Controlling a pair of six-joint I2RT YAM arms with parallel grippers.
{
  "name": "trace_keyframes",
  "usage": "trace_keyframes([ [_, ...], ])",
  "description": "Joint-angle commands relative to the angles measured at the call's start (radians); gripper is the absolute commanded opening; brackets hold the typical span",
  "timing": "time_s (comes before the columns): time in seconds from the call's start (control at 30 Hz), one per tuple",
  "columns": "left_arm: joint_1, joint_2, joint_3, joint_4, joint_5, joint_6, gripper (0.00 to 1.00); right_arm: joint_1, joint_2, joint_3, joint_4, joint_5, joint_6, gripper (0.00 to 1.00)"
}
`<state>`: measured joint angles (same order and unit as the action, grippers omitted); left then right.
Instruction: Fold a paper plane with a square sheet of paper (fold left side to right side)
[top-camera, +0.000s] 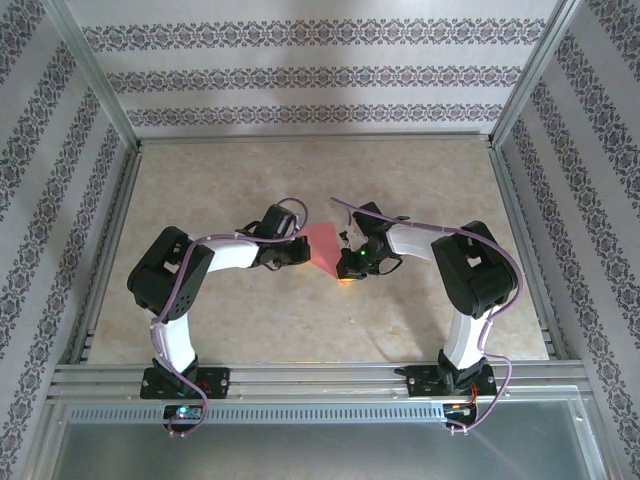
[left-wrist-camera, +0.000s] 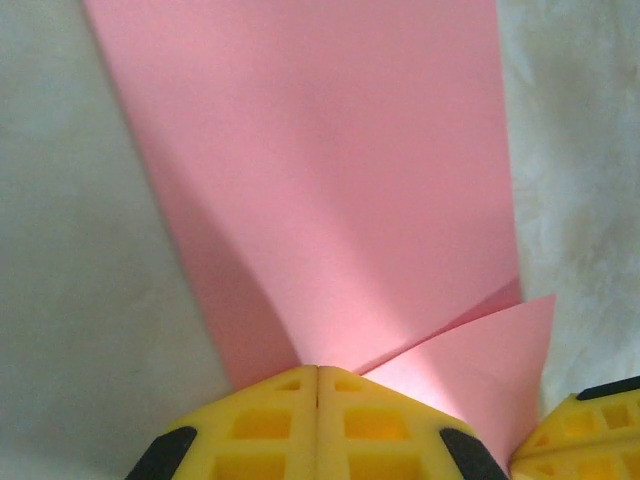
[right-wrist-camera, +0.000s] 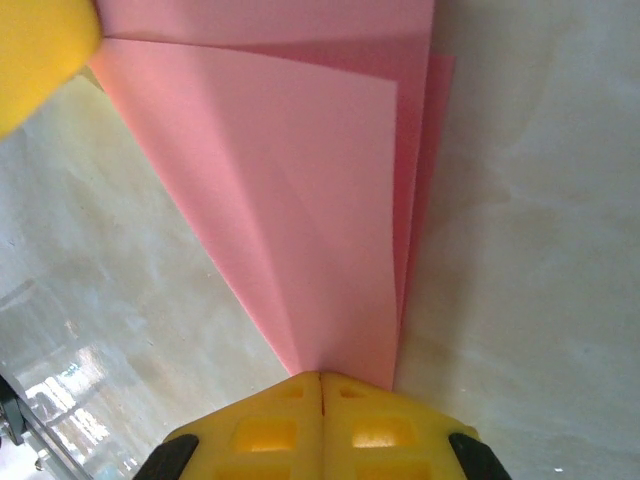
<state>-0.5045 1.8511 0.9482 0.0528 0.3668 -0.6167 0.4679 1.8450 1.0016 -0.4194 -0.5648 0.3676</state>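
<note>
Looking from top: both arms bend inward over the pale bench (top-camera: 300, 180), wrists meeting near its middle. Pink paper (top-camera: 322, 246) lies between them, abt mid-bench. L hand (top-camera: 302, 252) is at its left edge, R hand (top-camera: 347, 262) at its right near corner. Paper reads as a wedge, wider at far end, narrower twd the arms' bases. Fingers too small here to judge.

L wrist: L hand (left-wrist-camera: 317, 372) has its yellow fingers (left-wrist-camera: 260, 430) pressed together, seam straight, no gap. Paper runs right into the tips, so it's pinching the paper. Paper (left-wrist-camera: 330, 180) fans out from the tips as a broad smooth sheet. Dark shadow on bench (left-wrist-camera: 70, 300) along its left edge, so that side looks raised off the surface. A small pointed flap (left-wrist-camera: 485, 365) sits lower right, crease running from the tips out to the sheet's right edge. R hand (left-wrist-camera: 585, 440) shows as a yellow finger in the bottom right corner, just beside the flap.

R wrist: R hand (right-wrist-camera: 320, 378) also has fingers pressed together, no gap, w/ the paper's narrow end going into the tips: pinching paper. Paper (right-wrist-camera: 300, 200) widens away from the tips, several layers stacked, edges staggered on the right side. L hand (right-wrist-camera: 35, 50) is a yellow blur top left, at the paper's far corner. Marbled bench (right-wrist-camera: 530, 250) on both sides.
</note>
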Motion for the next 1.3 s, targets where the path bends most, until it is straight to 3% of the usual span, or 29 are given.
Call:
trace_keyframes([
  [0.0, 0.066, -0.023, -0.043, -0.066, -0.13, 0.045, 0.01, 0.002, 0.083, -0.06, -0.125, 0.223, -0.012, 0.0],
  [0.23, 0.059, -0.119, -0.042, -0.093, -0.102, 0.079, 0.01, 0.0, 0.083, -0.058, -0.123, 0.222, -0.01, 0.0],
  [0.47, -0.049, -0.162, -0.041, -0.046, -0.016, 0.07, 0.01, -0.006, 0.079, -0.061, -0.119, 0.221, -0.009, 0.0],
  [0.7, -0.126, -0.043, 0.031, 0.004, 0.024, 0.04, 0.0, -0.009, 0.08, -0.061, -0.119, 0.22, -0.007, 0.0],
  [1.27, -0.129, 0.025, 0.067, -0.004, -0.051, 0.062, 0.0, -0.009, 0.082, -0.061, -0.119, 0.217, -0.006, 0.0],
])
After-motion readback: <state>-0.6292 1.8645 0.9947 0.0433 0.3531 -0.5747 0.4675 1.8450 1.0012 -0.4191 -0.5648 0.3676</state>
